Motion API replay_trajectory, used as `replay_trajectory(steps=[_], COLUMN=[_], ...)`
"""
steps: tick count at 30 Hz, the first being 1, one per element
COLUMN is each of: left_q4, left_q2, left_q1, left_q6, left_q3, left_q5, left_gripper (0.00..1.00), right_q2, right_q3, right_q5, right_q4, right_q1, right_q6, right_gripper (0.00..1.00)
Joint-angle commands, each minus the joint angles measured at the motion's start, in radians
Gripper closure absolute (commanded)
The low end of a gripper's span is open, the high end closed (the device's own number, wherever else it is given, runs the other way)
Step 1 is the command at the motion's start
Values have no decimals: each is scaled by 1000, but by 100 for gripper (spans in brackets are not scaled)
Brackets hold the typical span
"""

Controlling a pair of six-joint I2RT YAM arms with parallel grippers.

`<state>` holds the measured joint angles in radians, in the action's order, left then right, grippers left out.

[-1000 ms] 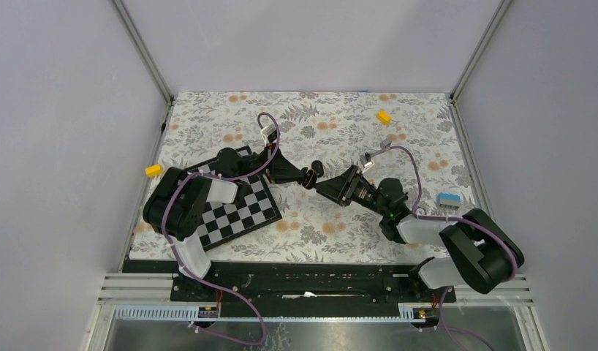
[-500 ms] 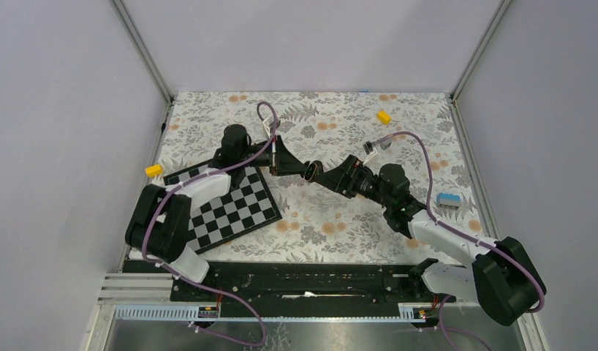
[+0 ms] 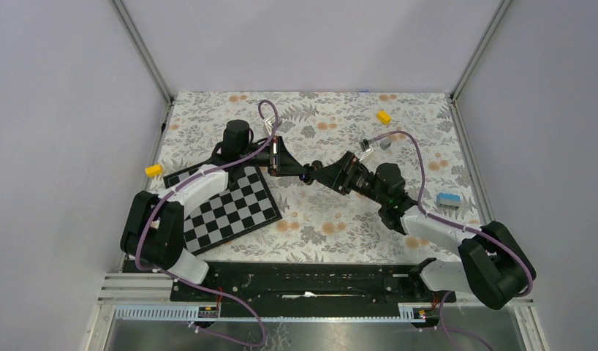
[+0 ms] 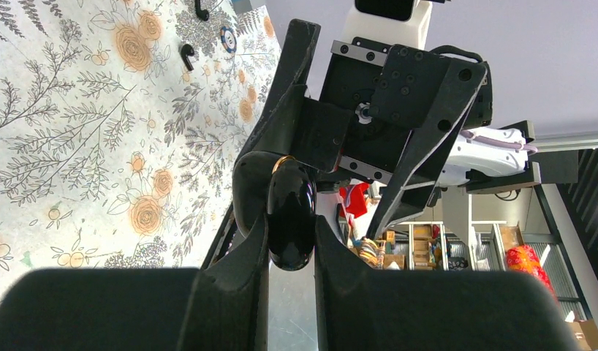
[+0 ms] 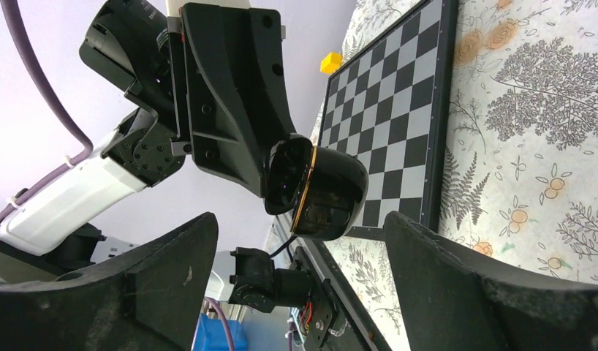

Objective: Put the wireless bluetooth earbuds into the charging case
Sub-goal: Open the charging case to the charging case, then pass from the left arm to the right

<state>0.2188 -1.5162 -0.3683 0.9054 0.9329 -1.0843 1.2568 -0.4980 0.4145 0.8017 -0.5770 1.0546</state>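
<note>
Well, our chessboard (image 3: 230, 205) lies by the left edge of the table (image 3: 332, 227). Above mid-table, our left gripper (image 4: 290, 230) pinches the charging case (image 4: 289, 208); our right gripper (image 5: 300, 219) faces it, fingers spread wide. Two earbuds (image 4: 186, 53) lie loose on the tabletop.

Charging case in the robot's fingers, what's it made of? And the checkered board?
The charging case looks like glossy black plastic: it mirrors light sharply. Its thin gold band may be metal or paint. The checkered board looks matte, perhaps printed card or plastic; can't tell.
</note>
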Motion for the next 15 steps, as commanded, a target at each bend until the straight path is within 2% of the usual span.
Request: replay_trajectory(steps=[1, 7, 15], left_q4=[30, 30, 30], left_q2=[21, 28, 37], left_q1=[-3, -3, -3], left_q6=[-10, -8, -7], left_q3=[-4, -12, -17], left_q5=[-4, -5, -5], left_gripper=[100, 100, 100], right_q2=[29, 79, 164], right_q3=[6, 10, 10], right_q5=[18, 0, 9], right_q4=[122, 165, 300], right_q1=[-9, -7, -7], right_q6=[31, 61, 129], right_gripper=[11, 14, 30])
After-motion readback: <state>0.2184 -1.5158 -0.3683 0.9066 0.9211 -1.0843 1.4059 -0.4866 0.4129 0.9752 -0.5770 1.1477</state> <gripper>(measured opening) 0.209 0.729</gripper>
